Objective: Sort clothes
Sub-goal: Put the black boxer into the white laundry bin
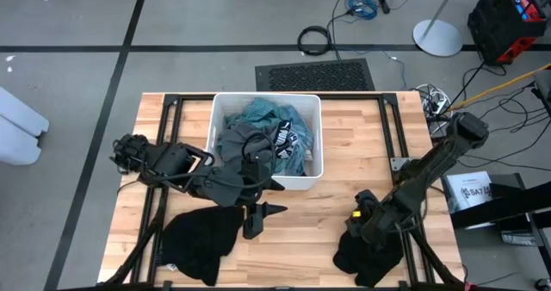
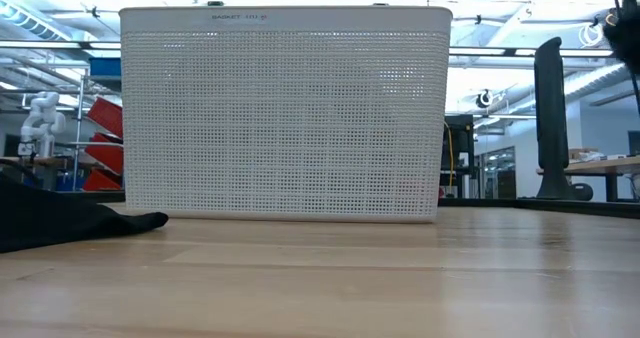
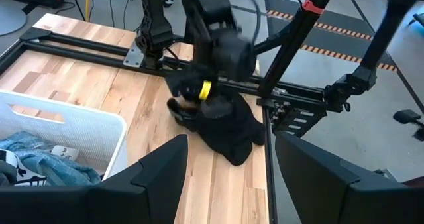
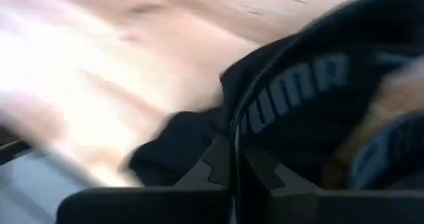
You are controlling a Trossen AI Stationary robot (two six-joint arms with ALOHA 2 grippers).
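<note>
Nearest, at the front of the wooden tabletop (image 1: 318, 213), lie two dark piles. The right claw (image 1: 362, 215) is moving quickly, low over the table, at the black clothes (image 1: 366, 255) at the front right. Its fingers are squeezed together, with black cloth with pale letters (image 4: 298, 85) right against them, but I cannot tell if it holds any. Another black garment (image 1: 202, 239) lies flat at the front left.

A little farther back, the left claw (image 1: 263, 218) hovers over bare wood between the piles, fingers (image 3: 149, 184) wide apart, holding nothing.

Farthest back, the white bin (image 1: 312, 166) holds a heap of teal, blue, grey and black clothes (image 1: 263, 132).
</note>
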